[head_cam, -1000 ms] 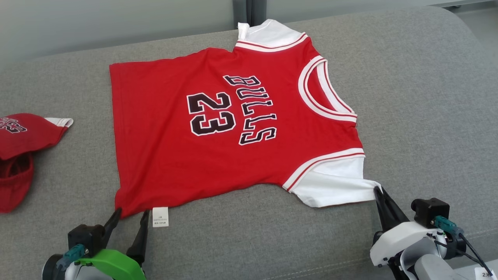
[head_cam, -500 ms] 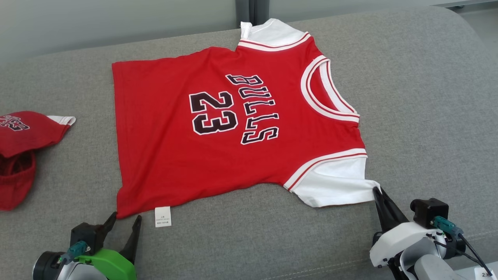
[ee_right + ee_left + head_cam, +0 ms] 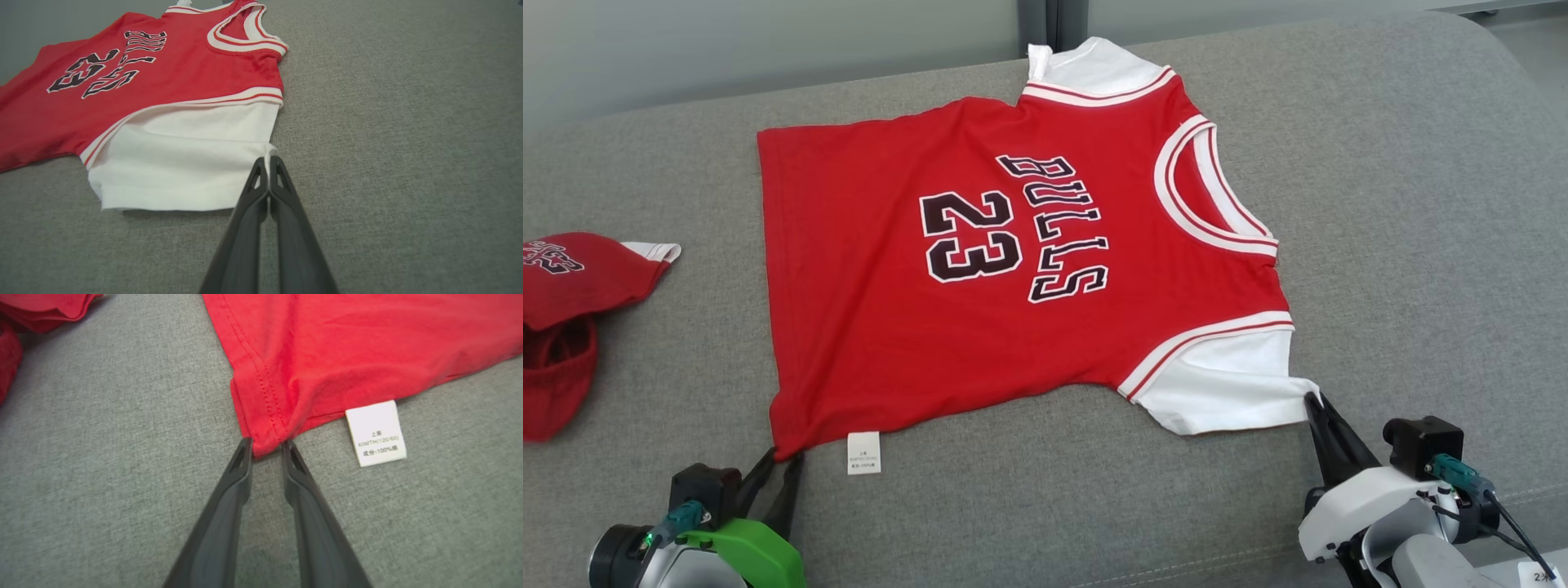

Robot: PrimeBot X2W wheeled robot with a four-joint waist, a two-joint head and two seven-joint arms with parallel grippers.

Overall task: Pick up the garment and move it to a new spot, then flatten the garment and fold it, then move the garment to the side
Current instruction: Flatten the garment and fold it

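Left end effector is pinching the hem corner of the shirt; right end effector is clamping its white sleeve corner. Shirt is lying flat on the sofa.

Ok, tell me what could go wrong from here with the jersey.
The left gripper has just the hem-corner tip of the jersey between its fingers; it may slip free on lifting.
The right gripper pinches only the edge of the white sleeve, so a pull could tug it loose.
Another red garment lies to the left; the jersey could land on it.
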